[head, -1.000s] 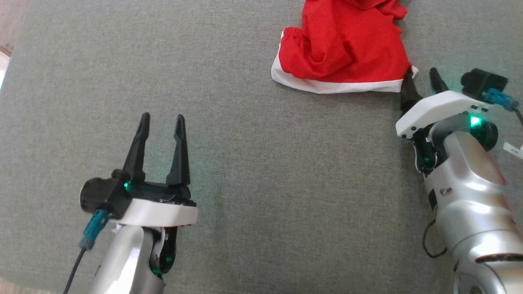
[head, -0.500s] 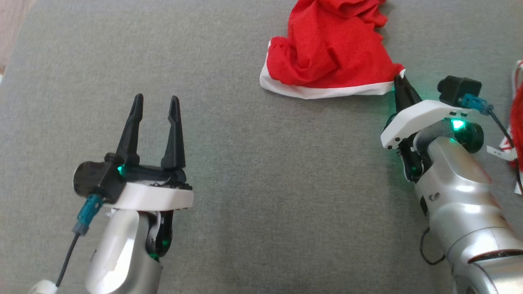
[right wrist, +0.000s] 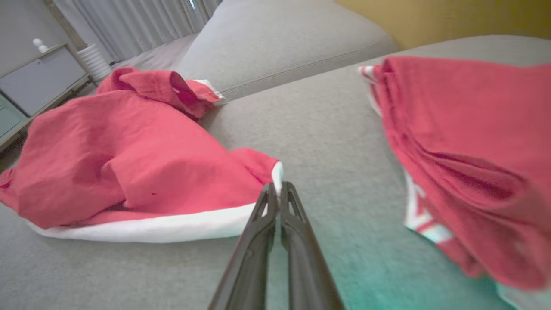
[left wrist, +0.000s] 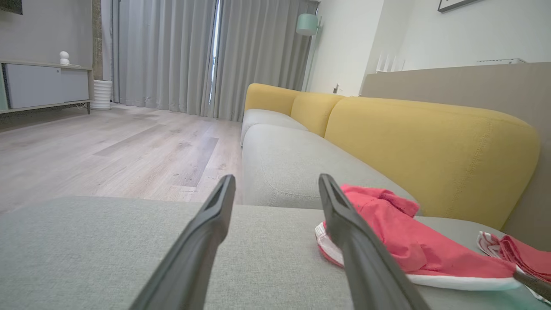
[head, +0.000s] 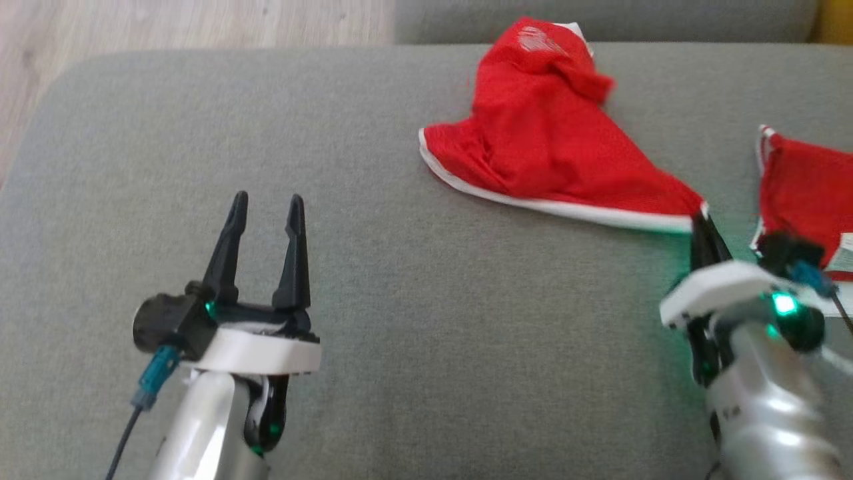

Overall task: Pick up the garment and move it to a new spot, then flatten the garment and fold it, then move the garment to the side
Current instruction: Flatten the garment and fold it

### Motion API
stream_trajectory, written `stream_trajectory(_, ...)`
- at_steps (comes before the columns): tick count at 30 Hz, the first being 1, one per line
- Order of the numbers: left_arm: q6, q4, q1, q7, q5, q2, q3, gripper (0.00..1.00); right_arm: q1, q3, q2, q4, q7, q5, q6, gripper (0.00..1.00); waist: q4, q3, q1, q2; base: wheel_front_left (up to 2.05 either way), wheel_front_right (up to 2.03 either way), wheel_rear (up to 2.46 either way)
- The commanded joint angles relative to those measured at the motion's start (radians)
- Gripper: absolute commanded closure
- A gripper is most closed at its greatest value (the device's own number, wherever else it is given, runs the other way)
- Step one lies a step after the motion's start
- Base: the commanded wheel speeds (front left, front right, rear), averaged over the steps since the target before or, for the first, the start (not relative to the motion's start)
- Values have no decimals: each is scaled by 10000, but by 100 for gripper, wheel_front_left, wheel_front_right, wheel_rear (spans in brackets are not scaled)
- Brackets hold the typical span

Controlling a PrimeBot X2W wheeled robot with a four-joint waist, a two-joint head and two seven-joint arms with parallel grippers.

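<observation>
Here, right tool pinched shut on garment corner, left tool spread, empty.

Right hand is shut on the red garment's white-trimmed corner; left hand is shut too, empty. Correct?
Not quite. The left hand is open, not shut: the left wrist view shows its fingers well apart, nothing between them. The right hand is shut on the white-trimmed corner of the red garment, as stated.

Open cushion left of garment; red pile right.
</observation>
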Motion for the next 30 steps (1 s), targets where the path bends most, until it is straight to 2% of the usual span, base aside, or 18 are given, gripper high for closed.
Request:
stream_trajectory(1, -59, -254, 26, -62, 57, 68, 223, 0, -49, 10, 96, -500, -134, -152, 67, 100, -133, -184, 2, 0, 0, 0, 0)
stream_trajectory(3, -68, -250, 127, -63, 62, 63, 203, 0, 277, -264, 138, -789, 1, -216, 67, 100, -184, -288, 2, 0, 0, 0, 0)
stream_trajectory(4, -71, -252, 164, -63, 59, 60, 198, 0, 415, -389, 155, -938, 87, -277, 67, 87, -198, -322, 2, 0, 0, 0, 0)
stream_trajectory(5, -75, -252, 190, -63, 55, 57, 193, 0, 537, -507, 171, -1107, 143, -359, 67, 0, -205, -351, 2, 0, 0, 0, 0)
stream_trajectory(8, -84, -259, 224, -63, 38, 43, 157, 0, 795, -501, 209, -1806, 168, -512, 67, 0, -190, -406, 2, 0, 0, 0, 0)
stream_trajectory(11, -91, -266, 233, -63, 18, 30, 108, 0, 1022, 476, 218, -2678, 107, 147, 67, 0, -144, -432, 2, 0, 0, 0, 0)
stream_trajectory(12, -91, -266, 233, -63, 18, 30, 108, 0, 1022, 476, 218, -2678, 107, 147, 67, 0, -144, -432, 2, 0, 0, 0, 0)
stream_trajectory(13, -96, -282, 243, -63, 11, 24, 91, 0, 1292, 1237, 219, -3442, 47, 528, 67, 0, -105, -427, 2, 0, 0, 0, 0)
stream_trajectory(14, -96, -282, 243, -63, 11, 24, 91, 0, 1292, 1237, 219, -3442, 47, 528, 67, 0, -105, -427, 2, 0, 0, 0, 0)
stream_trajectory(18, -102, -344, 281, -63, -5, 13, 131, 0, 2060, 2554, 221, -5050, -40, 1122, 67, 0, -7, -385, 2, 0, 0, 0, 0)
stream_trajectory(21, -107, -369, 321, -63, -17, 3, 106, 0, 2691, 3062, 222, -5908, -73, 1446, 67, 0, 126, -336, 2, 0, 0, 0, 0)
stream_trajectory(25, -112, -433, 299, -63, -102, -15, 52, 0, 3144, 3339, 222, -6384, -82, 1205, 67, 0, 395, -243, 2, 0, 0, 0, 0)
stream_trajectory(30, -118, -414, 235, -63, -164, -30, -93, 0, 2733, 3653, 222, -6530, 343, 589, 67, 0, 849, -86, 2, 0, 0, 0, 0)
